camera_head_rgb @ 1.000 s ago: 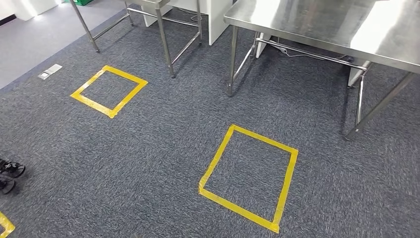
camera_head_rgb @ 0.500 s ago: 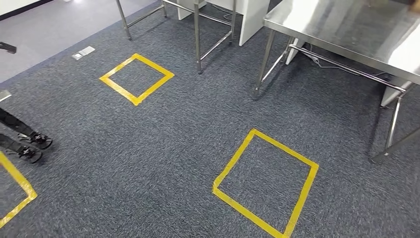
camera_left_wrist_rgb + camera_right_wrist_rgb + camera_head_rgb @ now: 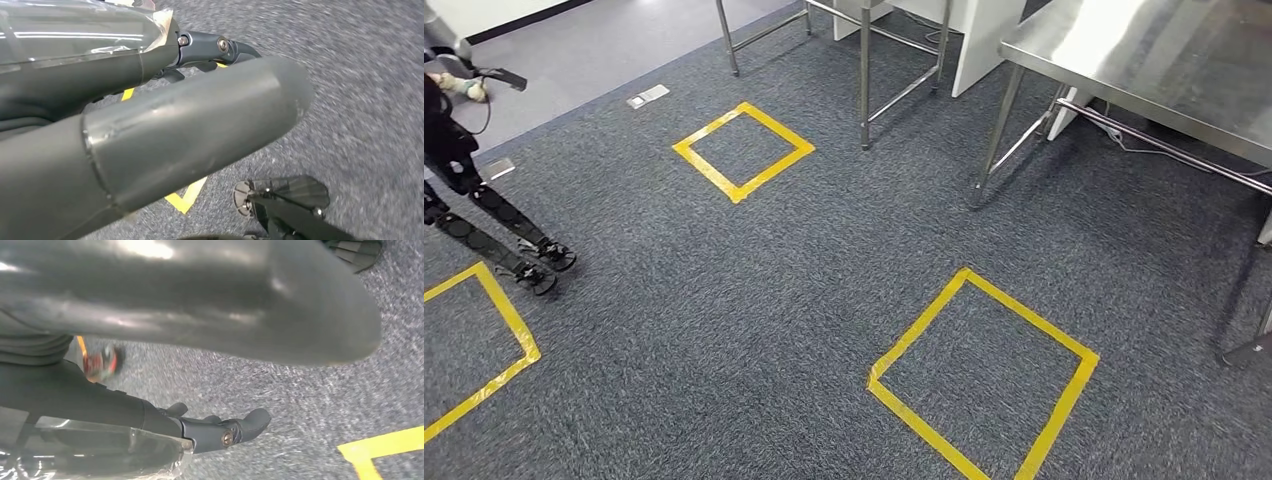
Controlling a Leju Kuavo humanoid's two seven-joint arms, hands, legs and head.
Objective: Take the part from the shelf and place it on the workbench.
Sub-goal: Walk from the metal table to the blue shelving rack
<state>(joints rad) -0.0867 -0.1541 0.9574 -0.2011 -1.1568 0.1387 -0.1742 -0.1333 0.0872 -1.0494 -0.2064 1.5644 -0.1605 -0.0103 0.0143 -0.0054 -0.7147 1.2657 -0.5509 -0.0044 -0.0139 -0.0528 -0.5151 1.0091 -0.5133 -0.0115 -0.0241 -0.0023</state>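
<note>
We count three yellow tape squares on the carpet: one whole near the table legs [image 3: 742, 151], one large in front of us [image 3: 981, 378], and one cut off at the edge [image 3: 484, 345]. We see one steel workbench [image 3: 1144, 70], and a second steel frame [image 3: 864, 75] beside it. Two floor outlet plates lie near the carpet's edge, one [image 3: 648, 96] and another [image 3: 499, 168]. One other legged robot [image 3: 484, 215] stands on two black feet.

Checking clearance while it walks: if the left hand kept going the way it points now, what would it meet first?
Probably the grey carpet; the left hand points toward it, nothing between, though depth is unclear.
</note>
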